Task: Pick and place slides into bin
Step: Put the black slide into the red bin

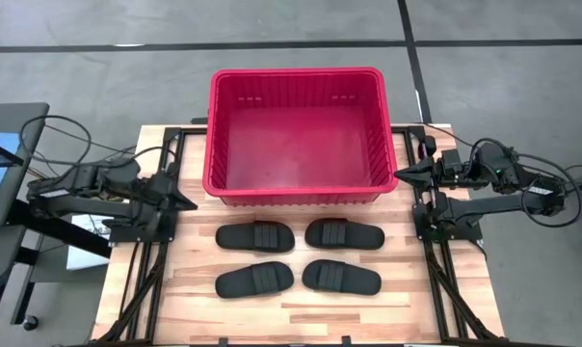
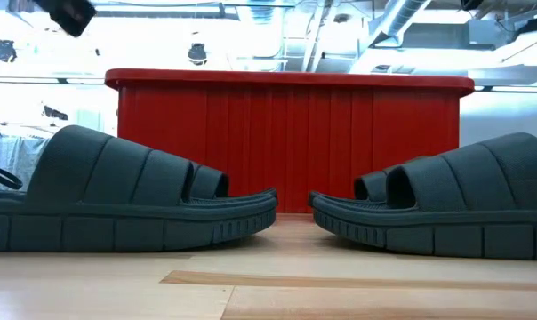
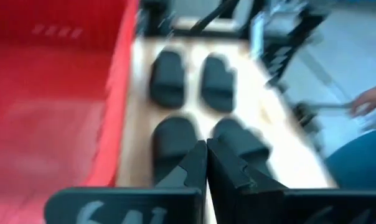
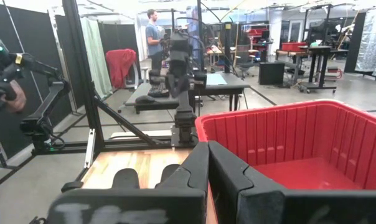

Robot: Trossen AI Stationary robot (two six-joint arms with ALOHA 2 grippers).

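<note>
Four black slides [image 1: 299, 255] lie in two rows on the wooden worktop [image 1: 195, 308], just in front of the red bin [image 1: 296, 188] — none inside it. The left pincer [image 1: 187, 203] and right pincer [image 1: 403, 173] hang at the worktop's sides, both closed tight and holding nothing.

I see the bin [image 1: 297, 134] blocking the table's [image 1: 185, 289] 12 o'clock half. Four slides [image 1: 298, 256] fill the centre; narrow lanes between them, bare wood at 6 o'clock.

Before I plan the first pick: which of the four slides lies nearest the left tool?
The slide in the row next to the bin, on the left arm's side; it lies closest to the shut left tool.
</note>
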